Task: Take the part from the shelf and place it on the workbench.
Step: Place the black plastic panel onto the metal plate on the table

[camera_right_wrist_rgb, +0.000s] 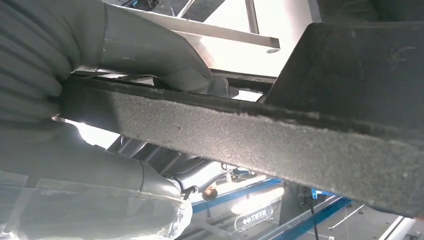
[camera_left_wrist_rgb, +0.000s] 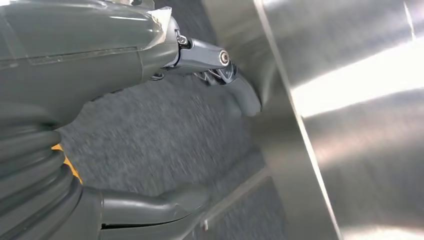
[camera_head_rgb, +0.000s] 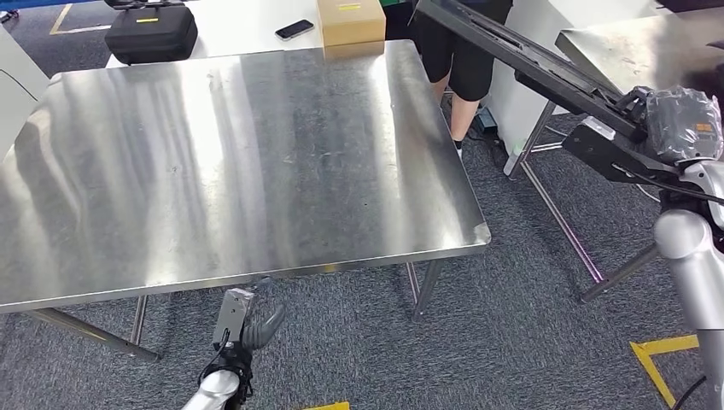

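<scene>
The scene was brightly and evenly lit from overhead. Broad pale streaks of glare ran across the steel bench (camera_head_rgb: 239,162), and a blown-out white band crossed it in the left wrist view. There the carpet (camera_left_wrist_rgb: 160,135) was motion-blurred. The right wrist view was backlit, its near surfaces dark and soft.

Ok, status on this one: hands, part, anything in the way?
Right hand grips long black part, held off workbench's right side. Left hand open, low at the near edge. Person stands behind the bench.
</scene>
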`<state>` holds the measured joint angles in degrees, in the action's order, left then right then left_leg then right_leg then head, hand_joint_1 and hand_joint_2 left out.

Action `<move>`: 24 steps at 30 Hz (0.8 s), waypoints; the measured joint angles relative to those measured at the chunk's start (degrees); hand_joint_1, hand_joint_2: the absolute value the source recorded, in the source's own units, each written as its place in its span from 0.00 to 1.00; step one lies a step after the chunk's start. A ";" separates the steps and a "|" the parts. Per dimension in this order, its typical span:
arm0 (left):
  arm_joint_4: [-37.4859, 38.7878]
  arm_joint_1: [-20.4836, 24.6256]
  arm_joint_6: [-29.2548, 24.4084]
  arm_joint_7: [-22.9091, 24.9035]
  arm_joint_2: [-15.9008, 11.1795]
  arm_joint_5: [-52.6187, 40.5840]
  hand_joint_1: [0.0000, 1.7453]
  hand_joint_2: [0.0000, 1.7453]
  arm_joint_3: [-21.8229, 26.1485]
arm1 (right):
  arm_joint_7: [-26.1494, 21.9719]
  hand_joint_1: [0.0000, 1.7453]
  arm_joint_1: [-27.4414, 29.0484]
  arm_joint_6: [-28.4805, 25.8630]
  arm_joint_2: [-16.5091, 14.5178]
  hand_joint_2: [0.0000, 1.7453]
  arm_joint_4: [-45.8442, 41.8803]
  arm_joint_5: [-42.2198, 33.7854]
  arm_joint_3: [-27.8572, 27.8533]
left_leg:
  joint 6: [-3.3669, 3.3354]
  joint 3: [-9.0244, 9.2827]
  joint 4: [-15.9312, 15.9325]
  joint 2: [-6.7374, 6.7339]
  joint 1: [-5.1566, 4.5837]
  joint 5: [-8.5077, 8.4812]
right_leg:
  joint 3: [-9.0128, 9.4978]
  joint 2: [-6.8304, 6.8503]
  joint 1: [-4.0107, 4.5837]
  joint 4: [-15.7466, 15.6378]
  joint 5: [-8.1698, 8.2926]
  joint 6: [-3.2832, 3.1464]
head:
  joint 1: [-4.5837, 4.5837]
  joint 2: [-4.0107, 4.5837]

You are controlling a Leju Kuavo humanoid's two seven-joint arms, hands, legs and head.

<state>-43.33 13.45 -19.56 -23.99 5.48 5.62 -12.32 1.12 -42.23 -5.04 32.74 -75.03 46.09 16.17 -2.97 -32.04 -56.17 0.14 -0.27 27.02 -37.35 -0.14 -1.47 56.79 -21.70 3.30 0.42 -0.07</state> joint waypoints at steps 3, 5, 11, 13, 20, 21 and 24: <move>2.80 0.01 -7.16 -1.10 -0.56 0.22 0.00 1.00 3.01 | -0.01 1.00 0.67 -0.67 0.70 1.00 -0.04 -0.49 -0.17 | 0.58 0.09 0.05 -0.03 0.03 0.02 | 0.10 0.00 0.04 0.00 0.01 -0.06 | 0.01 0.00; 4.19 0.03 -9.11 -1.58 -1.00 0.03 0.00 1.00 4.53 | 0.01 1.00 1.02 -0.95 1.02 1.00 -0.10 -0.63 -0.32 | 0.76 0.19 0.05 -0.03 -0.04 -0.01 | 0.23 0.00 0.08 0.00 0.02 -0.07 | 0.02 0.00; 6.60 0.49 -11.83 -1.58 -1.44 -0.67 0.00 1.00 6.72 | 0.00 1.00 1.36 -0.99 1.20 1.00 -0.23 -0.67 -0.58 | 0.77 0.34 -0.21 -0.01 -0.43 -0.02 | 0.58 0.04 0.09 -0.01 0.05 -0.02 | 0.03 0.00; 7.54 0.68 -15.18 -1.01 -1.51 -1.63 0.00 1.00 7.36 | 0.01 1.00 1.45 -0.99 1.21 1.00 -0.39 -0.66 -0.79 | 0.73 0.33 -0.31 -0.01 -0.51 0.00 | 0.63 0.04 0.03 -0.03 0.06 -0.01 | 0.03 0.00; 15.40 0.89 -18.95 1.33 -3.35 -5.57 0.00 1.00 8.70 | -0.31 1.00 2.11 -1.13 1.66 1.00 -1.66 -0.98 -2.42 | 0.55 0.32 -0.38 0.00 -0.73 0.11 | 0.74 0.07 -0.18 -0.21 0.05 0.02 | 0.02 0.00; 16.41 0.74 -18.96 1.60 -3.47 -5.90 0.00 1.00 8.79 | -0.44 1.00 2.14 -1.13 1.79 1.00 -1.83 -1.09 -2.60 | 0.53 0.30 -0.38 0.00 -0.75 0.12 | 0.74 0.08 -0.19 -0.24 0.05 0.02 | 0.03 0.00; 19.12 0.33 -18.97 3.30 -3.70 -6.56 0.00 1.00 9.09 | -0.88 1.00 2.09 -1.13 2.08 1.00 -2.18 -1.54 -2.91 | 0.46 0.28 -0.38 0.00 -0.76 0.16 | 0.78 0.08 -0.20 -0.30 0.05 0.03 | 0.03 0.00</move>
<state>-24.21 13.79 -38.53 -20.69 1.78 -0.93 -3.23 0.24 -40.14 -6.17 34.81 -77.22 44.55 13.27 -2.50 -31.76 -56.55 0.14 -1.03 27.18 -36.57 -0.06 -1.67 56.49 -21.64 3.33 0.45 -0.07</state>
